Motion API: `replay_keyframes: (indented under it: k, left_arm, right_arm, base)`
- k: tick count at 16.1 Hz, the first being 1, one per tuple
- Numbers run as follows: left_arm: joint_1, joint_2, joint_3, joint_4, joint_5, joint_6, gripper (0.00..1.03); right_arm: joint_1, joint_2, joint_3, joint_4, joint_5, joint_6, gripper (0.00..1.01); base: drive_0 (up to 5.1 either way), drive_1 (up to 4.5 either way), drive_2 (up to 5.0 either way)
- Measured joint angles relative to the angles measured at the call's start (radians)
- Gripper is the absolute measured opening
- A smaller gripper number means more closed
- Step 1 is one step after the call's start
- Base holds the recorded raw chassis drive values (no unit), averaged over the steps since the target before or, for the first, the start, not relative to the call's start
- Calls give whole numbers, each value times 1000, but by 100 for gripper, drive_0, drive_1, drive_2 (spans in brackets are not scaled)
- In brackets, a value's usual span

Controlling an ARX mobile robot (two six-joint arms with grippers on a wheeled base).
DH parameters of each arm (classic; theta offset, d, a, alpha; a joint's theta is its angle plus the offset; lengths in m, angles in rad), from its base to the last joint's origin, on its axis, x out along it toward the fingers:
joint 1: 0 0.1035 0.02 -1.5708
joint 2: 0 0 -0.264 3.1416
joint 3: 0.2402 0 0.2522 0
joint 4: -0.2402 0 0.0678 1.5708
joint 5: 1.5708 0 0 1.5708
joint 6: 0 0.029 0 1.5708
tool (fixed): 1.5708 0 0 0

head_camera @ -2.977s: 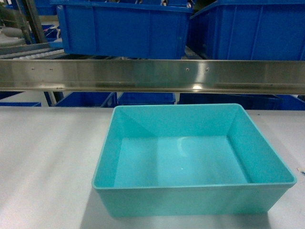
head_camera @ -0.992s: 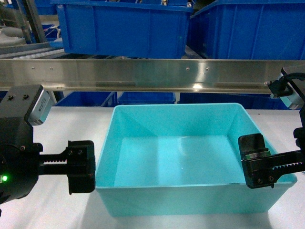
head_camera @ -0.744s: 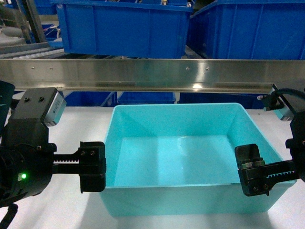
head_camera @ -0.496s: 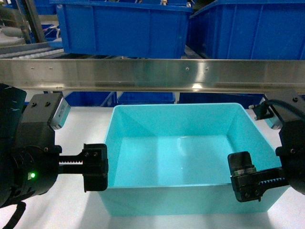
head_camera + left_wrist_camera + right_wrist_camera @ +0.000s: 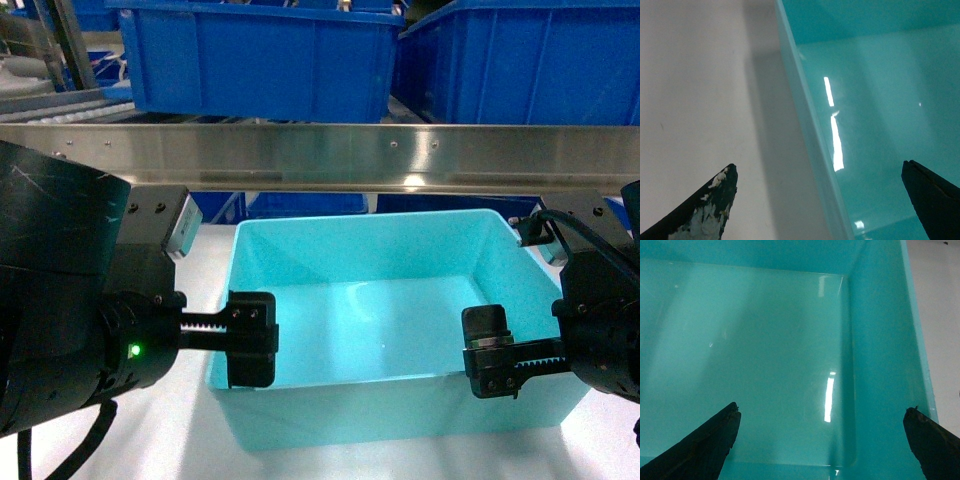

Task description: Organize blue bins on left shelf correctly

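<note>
One light turquoise blue bin (image 5: 400, 420) stands empty on the white table, just in front of the shelf's steel rail (image 5: 320, 158). My left gripper (image 5: 225, 340) is open and straddles the bin's left wall: in the left wrist view (image 5: 818, 167) one finger hangs over the table and the other over the bin's floor. My right gripper (image 5: 545, 350) is open too, at the right wall. In the right wrist view (image 5: 822, 407) its left finger is over the bin's floor (image 5: 750, 340) and its right finger is at the right rim.
Two darker royal-blue ribbed bins (image 5: 260, 60) (image 5: 520, 60) sit on the shelf level above the rail, with more blue bins below it. Bare white table (image 5: 690, 100) lies left of the turquoise bin.
Both grippers came into view from the sides and moved inward to the bin's left and right walls. The bin stays on the table.
</note>
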Motion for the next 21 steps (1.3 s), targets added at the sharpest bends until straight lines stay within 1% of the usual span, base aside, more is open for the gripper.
replay_keyframes:
  k: [3, 5, 6, 7, 10, 18, 21]
  left_arm:
    - [-7, 23, 21, -5, -14, 7, 98]
    - [-13, 40, 21, -8, -16, 8, 98]
    - [-24, 51, 23, -8, -19, 11, 98]
    - [-30, 57, 27, -11, -20, 11, 98]
    - [-30, 61, 29, -10, -23, 14, 98]
    - [-30, 61, 29, -10, -24, 14, 98]
    - [-30, 61, 29, -11, -25, 15, 98]
  right_arm:
    - [-13, 17, 10, 17, -2, -4, 98]
    - [-28, 34, 21, 39, -3, -14, 98]
    - [-51, 42, 30, 43, -11, -21, 98]
    - [-56, 48, 27, 54, -16, -23, 98]
    - [-58, 48, 21, 59, -40, -21, 98]
    - [-63, 27, 13, 41, -52, -20, 98]
    - [-68, 24, 0, 68, -53, -21, 98]
  base:
    - [0, 0, 0]
    - [0, 0, 0]
    - [0, 0, 0]
    - [0, 0, 0]
    - [0, 0, 0]
    - [0, 0, 0]
    - [0, 0, 0]
